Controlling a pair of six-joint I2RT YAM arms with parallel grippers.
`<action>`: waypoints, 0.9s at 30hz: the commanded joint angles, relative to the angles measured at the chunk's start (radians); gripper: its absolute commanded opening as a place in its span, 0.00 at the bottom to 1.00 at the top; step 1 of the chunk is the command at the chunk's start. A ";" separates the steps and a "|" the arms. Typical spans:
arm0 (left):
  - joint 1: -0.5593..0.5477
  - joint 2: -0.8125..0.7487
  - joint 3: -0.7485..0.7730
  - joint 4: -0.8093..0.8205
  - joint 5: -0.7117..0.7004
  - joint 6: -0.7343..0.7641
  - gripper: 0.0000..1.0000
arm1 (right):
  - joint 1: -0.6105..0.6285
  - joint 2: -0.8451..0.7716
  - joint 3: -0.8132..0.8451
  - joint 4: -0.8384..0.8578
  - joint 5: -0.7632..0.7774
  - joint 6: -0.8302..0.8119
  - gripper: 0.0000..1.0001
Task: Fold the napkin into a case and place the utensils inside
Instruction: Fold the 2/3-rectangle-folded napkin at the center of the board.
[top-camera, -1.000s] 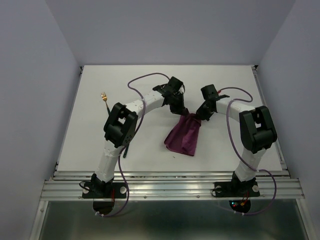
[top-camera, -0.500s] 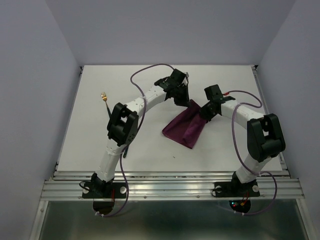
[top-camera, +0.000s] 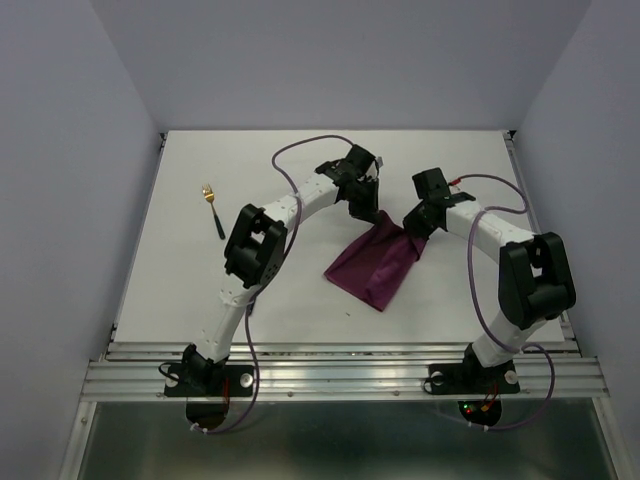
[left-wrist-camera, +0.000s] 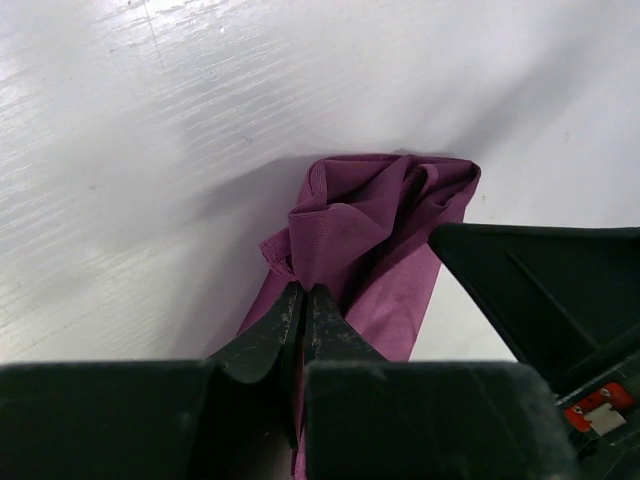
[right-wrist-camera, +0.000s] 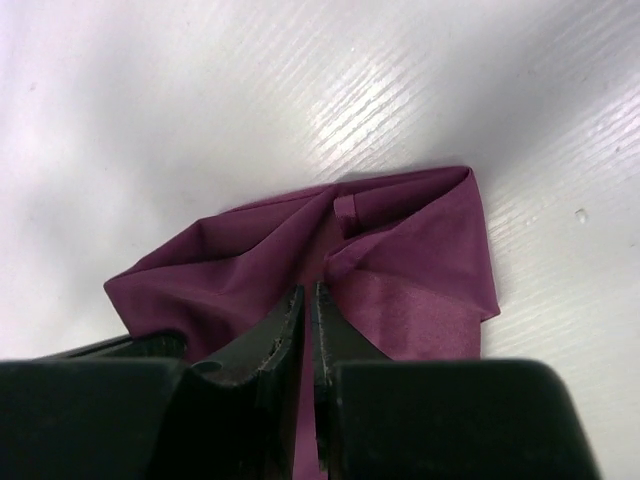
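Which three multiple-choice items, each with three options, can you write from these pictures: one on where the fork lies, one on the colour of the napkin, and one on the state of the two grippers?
1. Where does the fork lie?
A. on the table, left of the left arm
B. at the table's right edge
C. between the two arm bases

2. What colour is the napkin?
A. green
B. plum-purple
C. yellow

3. In what state are the left gripper and the right gripper?
A. both wide open
B. both shut on the napkin
C. only one holds cloth

Answers:
1 A: the top view shows it on bare table beyond that arm.
2 B: every view shows purple cloth.
3 B: each wrist view shows fingertips pinched on a fold.
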 joint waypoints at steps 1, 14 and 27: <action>0.000 0.011 0.066 -0.014 0.035 0.037 0.00 | -0.029 -0.064 0.049 -0.006 0.059 -0.174 0.13; 0.000 0.041 0.093 -0.034 0.050 0.061 0.00 | -0.038 -0.124 -0.007 -0.032 0.041 -0.504 0.13; 0.002 0.069 0.125 -0.049 0.061 0.075 0.00 | -0.038 -0.084 -0.049 -0.026 -0.055 -0.576 0.12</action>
